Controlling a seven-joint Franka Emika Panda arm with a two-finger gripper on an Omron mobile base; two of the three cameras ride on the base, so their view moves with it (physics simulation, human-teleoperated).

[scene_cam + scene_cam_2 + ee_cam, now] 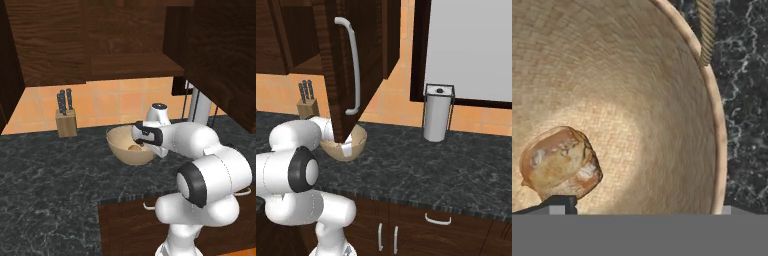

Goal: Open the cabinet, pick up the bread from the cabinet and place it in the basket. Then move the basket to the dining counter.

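We find the bread point(559, 162), a small tan-brown roll with a pale crust patch, lying on the woven floor of the basket point(662, 90), low against its curved inner wall. In the left base view it shows as a small tan lump point(134, 147) inside the basket point(122, 150). The claw point(141, 136) hangs over the basket's open mouth with its jaws spread wide and the basket's side wall between them; one dark fingertip point(559, 204) sits just beside the roll, and we cannot quite tell whether it touches the crust. A twisted rope handle point(706, 30) rises from the basket's rim.

The basket stands on a black speckled bench point(421, 165) veined in pale grey. Well to its left we see a wooden knife block point(66, 122) with dark handles, set against an orange tiled wall point(115, 102). The cabinet point(348, 65) door hangs swung open above the basket, its long silver bar handle point(353, 70) facing the right base camera. Further along the bench stands a silver paper-towel holder point(437, 112), below a large pale panel in a dark frame. Dark wood drawers point(431, 230) with small silver handles run under the bench.
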